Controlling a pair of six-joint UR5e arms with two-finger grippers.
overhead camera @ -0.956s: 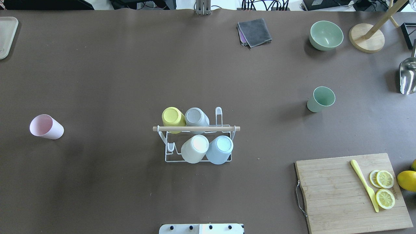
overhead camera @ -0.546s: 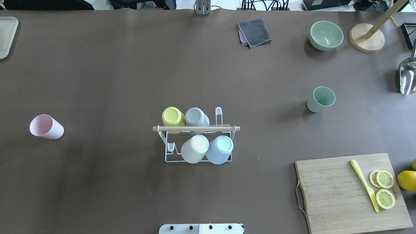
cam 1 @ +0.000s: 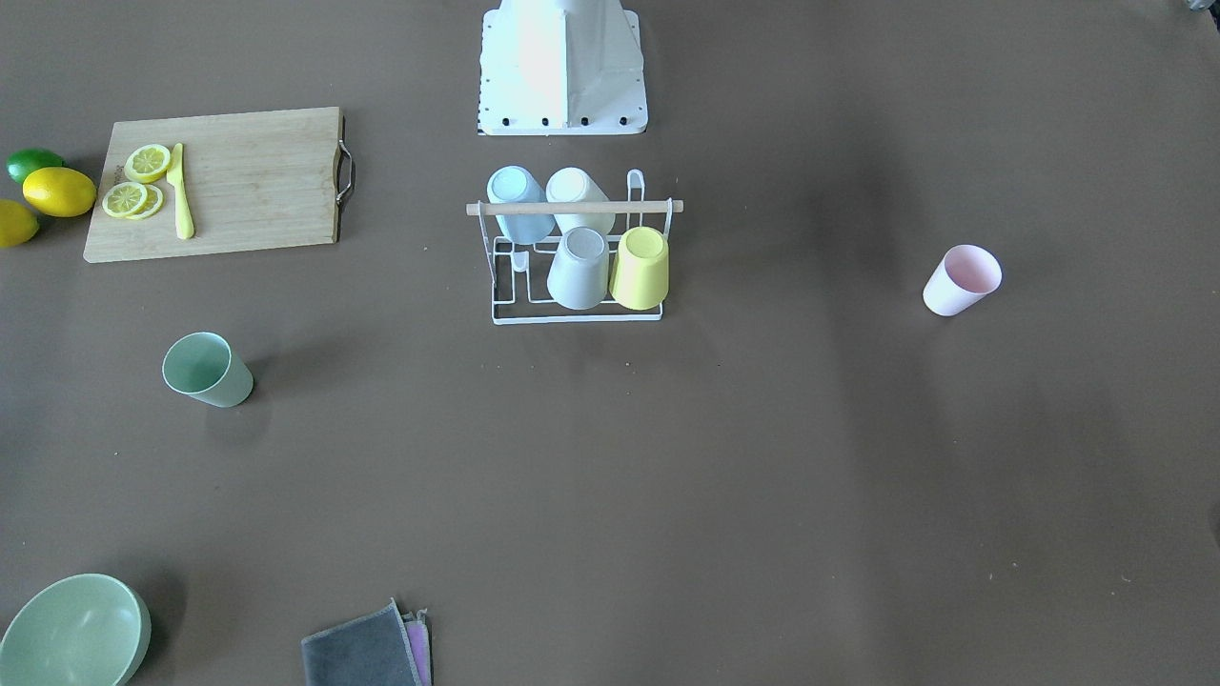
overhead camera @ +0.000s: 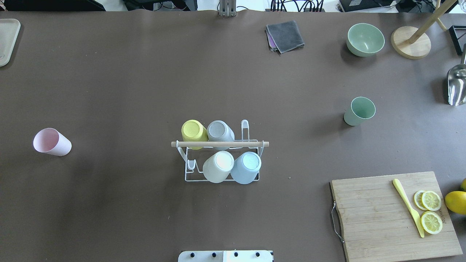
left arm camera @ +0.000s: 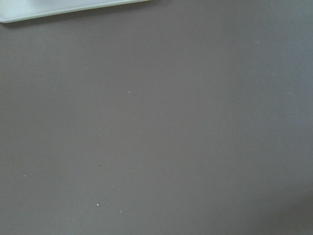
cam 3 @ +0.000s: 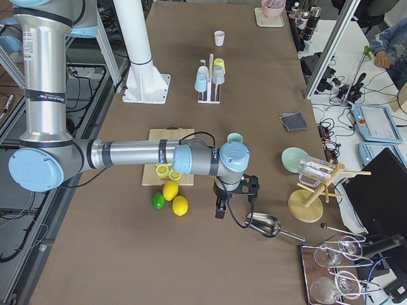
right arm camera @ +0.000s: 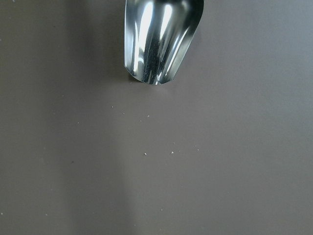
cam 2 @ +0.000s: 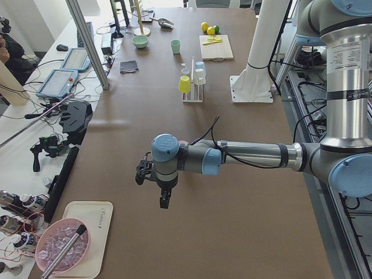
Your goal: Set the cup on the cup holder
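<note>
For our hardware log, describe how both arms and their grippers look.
Left arm and right arm match: silver tubes, light blue joint caps, black bands, a black cable by each forearm. A printed label marks the left arm's upright tube. Left gripper and right gripper are black.

Illumination was bright, diffuse and overhead, so the cup holder [overhead camera: 220,144] cast only a faint shadow on the matte brown table [overhead camera: 145,80]. The green cup [overhead camera: 359,111], well to the holder's right in the overhead view, threw a soft-edged shadow back toward it. In the front-facing view broad, blurred dark bands lay on the table beside the cup holder and the robot base [cam 1: 562,67] behind it was overexposed to near white. Strong specular glare streaked the metal scoop [right arm camera: 159,39] in the right wrist view.
</note>
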